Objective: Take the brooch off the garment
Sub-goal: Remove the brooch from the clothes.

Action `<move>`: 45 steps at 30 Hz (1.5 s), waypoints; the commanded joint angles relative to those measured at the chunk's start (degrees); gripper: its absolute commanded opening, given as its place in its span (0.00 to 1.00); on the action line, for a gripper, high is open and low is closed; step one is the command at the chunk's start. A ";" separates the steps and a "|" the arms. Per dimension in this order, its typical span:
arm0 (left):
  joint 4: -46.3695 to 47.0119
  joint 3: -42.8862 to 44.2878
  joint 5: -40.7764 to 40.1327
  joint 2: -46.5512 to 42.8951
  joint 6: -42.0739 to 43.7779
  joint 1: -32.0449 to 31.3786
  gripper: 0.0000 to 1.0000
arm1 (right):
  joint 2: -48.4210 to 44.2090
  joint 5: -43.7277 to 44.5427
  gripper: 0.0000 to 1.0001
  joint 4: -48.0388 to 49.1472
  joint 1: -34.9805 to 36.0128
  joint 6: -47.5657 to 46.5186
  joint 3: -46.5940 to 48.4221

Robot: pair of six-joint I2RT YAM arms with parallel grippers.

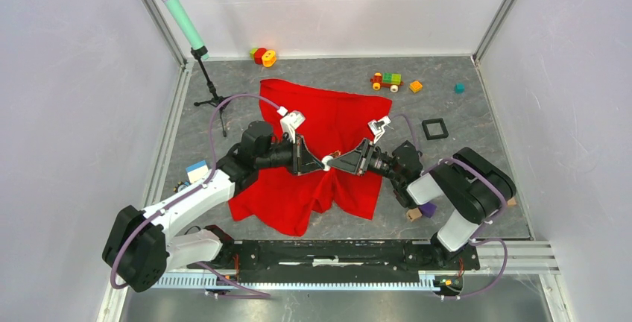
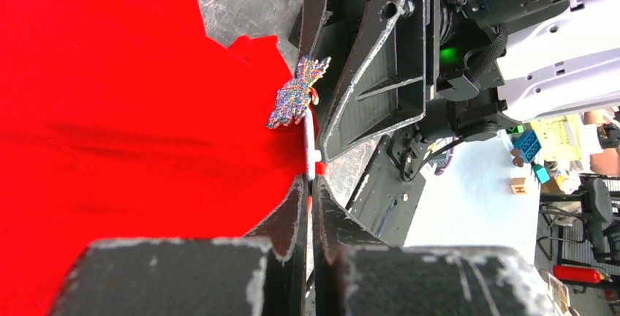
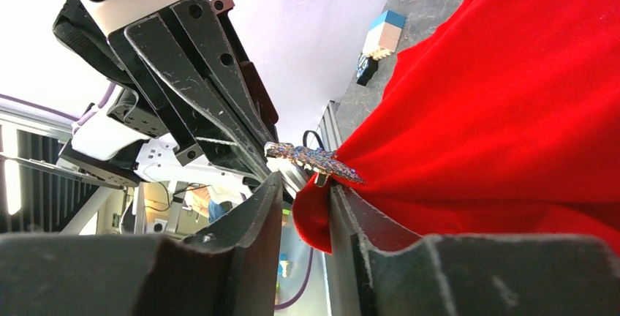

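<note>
Left pincer [image 2: 311,184] is clamped tight on a thin white round piece by the brooch at mid-table. Right pincer [image 3: 305,188] meets it tip to tip, jaws narrowly apart round a raised fold of the garment; whether it pinches, I cannot tell. The brooch [image 3: 314,161] sits on that fold, just above the right tips. Bare table [image 1: 477,113] lies right of the garment's edge. A black frame [image 1: 434,128] lies right, a mic stand [image 1: 211,87] far left, and a purple block [image 1: 428,209] by the right arm.
</note>
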 commanded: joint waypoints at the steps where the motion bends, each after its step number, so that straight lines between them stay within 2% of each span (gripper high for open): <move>1: 2.58 -0.79 1.44 -1.13 -1.65 -0.07 0.02 | 0.49 1.33 0.31 19.73 0.01 1.11 1.53; 9: 2.49 -0.58 2.10 -0.26 -0.95 -0.07 0.02 | -0.17 0.11 0.25 14.41 0.18 -1.61 2.07; 13: 2.49 -0.10 1.80 0.34 -0.86 -0.07 0.02 | -3.88 -1.36 0.26 2.37 0.46 -8.97 2.94; 15: 2.32 0.14 1.42 0.38 -0.85 -0.04 0.02 | -5.45 -1.99 0.28 -0.41 0.38 -11.33 2.90; 25: 0.18 0.86 -2.27 0.39 -0.37 0.58 0.02 | -5.87 -4.61 0.33 0.39 0.35 -11.67 2.83; 27: -0.02 0.81 -2.78 0.24 -0.51 0.77 0.02 | -5.81 -4.80 0.40 3.13 0.36 -10.56 2.15; 29: -0.53 0.74 -3.24 0.17 -0.73 1.29 0.02 | -5.85 -4.66 0.52 6.00 0.15 -9.23 1.36; 32: -1.96 0.73 -4.76 -0.49 -1.21 2.10 0.02 | -6.40 -4.24 0.54 5.24 -0.40 -9.91 0.37; 35: -5.25 1.34 -7.90 -1.80 -0.78 2.25 0.02 | -7.07 -3.00 0.52 0.92 -0.49 -13.27 -0.46; 40: -15.36 5.36 -13.61 -0.40 1.12 2.27 0.02 | -7.24 -0.57 0.41 -5.06 -0.36 -18.17 -0.71; 43: -21.20 7.78 -18.16 1.43 2.39 1.82 0.02 | -7.36 0.96 0.41 -9.02 -0.17 -21.09 -0.29; 45: -25.62 10.22 -24.36 3.33 3.73 0.05 0.02 | -7.99 2.49 0.43 -13.12 0.09 -23.73 -0.05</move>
